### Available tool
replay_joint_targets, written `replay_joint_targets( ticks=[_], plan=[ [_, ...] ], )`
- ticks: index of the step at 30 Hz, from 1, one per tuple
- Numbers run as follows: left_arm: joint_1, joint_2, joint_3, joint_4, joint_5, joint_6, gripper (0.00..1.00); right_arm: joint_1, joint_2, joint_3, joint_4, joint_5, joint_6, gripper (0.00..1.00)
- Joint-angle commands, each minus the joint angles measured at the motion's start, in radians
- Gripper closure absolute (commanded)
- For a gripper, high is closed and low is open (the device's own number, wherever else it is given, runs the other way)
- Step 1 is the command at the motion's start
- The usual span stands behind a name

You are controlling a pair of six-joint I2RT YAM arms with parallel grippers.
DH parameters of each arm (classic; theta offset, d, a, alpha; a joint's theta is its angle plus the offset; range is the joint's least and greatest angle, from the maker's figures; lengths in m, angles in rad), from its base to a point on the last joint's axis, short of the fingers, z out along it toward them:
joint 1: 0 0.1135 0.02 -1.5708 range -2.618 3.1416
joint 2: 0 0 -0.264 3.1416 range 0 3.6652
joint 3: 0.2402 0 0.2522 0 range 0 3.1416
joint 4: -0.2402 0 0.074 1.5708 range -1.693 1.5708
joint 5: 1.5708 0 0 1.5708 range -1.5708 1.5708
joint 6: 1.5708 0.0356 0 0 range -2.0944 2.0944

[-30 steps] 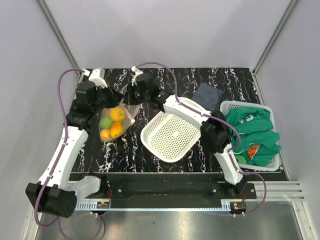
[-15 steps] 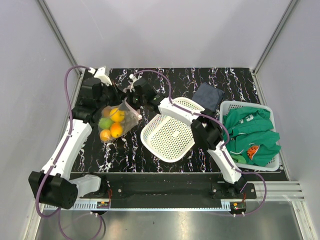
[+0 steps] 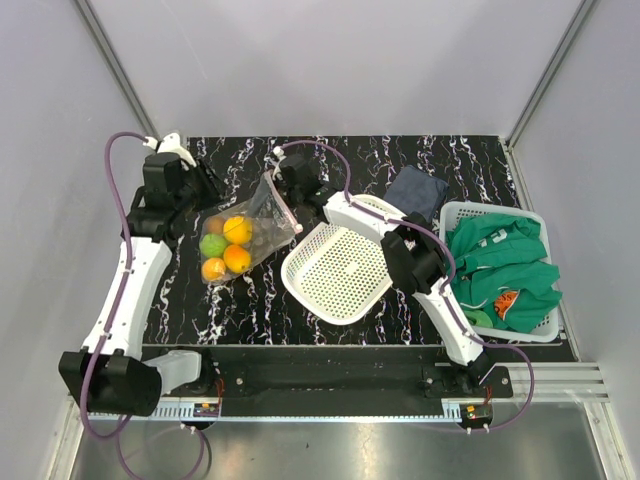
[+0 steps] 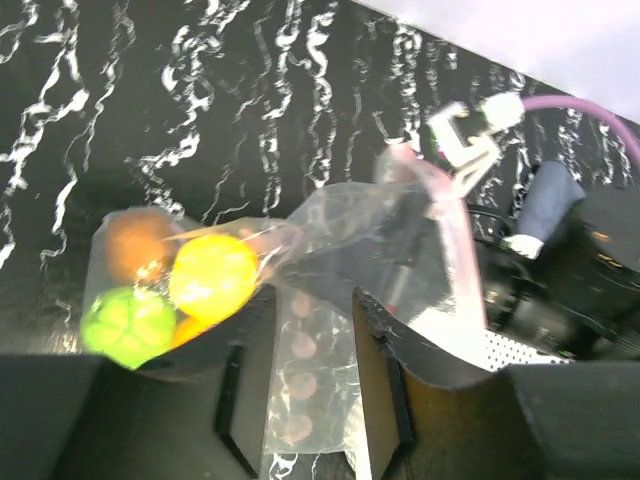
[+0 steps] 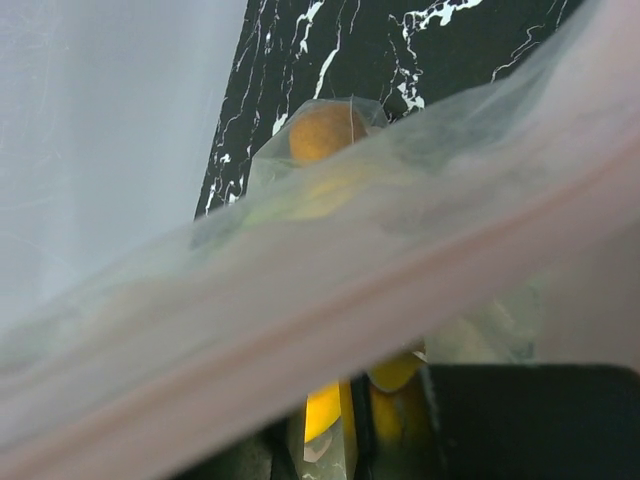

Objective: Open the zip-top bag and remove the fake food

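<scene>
Right claw (image 3: 278, 188) grips zip edge of clear crinkly zip-top bag (image 3: 262, 222); left claw (image 3: 207, 183) parted, empty; orange, yellow, green plastic fruits (image 3: 228, 245) inside.

zip-top bag (image 3: 264, 216): clear, pink strip | fake food (image 3: 232, 250): orange, yellow, green | table (image 3: 370, 160): black, white veins

The fake food (image 3: 226, 248) sits in the zip-top bag (image 3: 262, 215) on the table's (image 3: 400, 160) left side. A mesh basket (image 3: 340, 275) lies just right of it, a folded cloth (image 3: 417, 192) lies behind that basket, and clothing (image 3: 500, 262) fills a bin (image 3: 458, 209) at far right.
</scene>
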Motion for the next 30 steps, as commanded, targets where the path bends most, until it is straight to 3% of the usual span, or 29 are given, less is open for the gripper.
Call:
replay_joint_targets(
  ticks=[1,3,13,19,25,29,30],
  plan=[
    [0.014,0.009,0.031,0.032,0.171,0.023,0.51,0.001,-0.018,0.008,0.054,-0.046,0.007,0.75],
    [-0.01,0.002,0.032,0.066,0.217,0.043,0.27,0.002,-0.022,0.008,0.057,-0.055,0.005,0.75],
    [-0.171,0.098,0.123,0.07,0.054,0.082,0.19,0.033,-0.082,-0.001,0.055,-0.036,-0.01,0.75],
    [-0.179,0.183,0.166,0.041,-0.028,0.075,0.25,0.038,-0.108,-0.021,0.054,-0.02,-0.001,0.75],
    [-0.179,0.258,0.23,0.003,-0.023,0.101,0.27,0.036,-0.13,-0.045,0.049,0.011,-0.006,0.75],
    [-0.176,0.296,0.271,-0.031,-0.006,0.111,0.37,0.036,-0.127,-0.045,0.051,0.014,-0.009,0.76],
    [-0.176,0.31,0.279,-0.047,-0.003,0.121,0.51,0.036,-0.128,-0.045,0.048,0.014,-0.009,0.76]
  ],
)
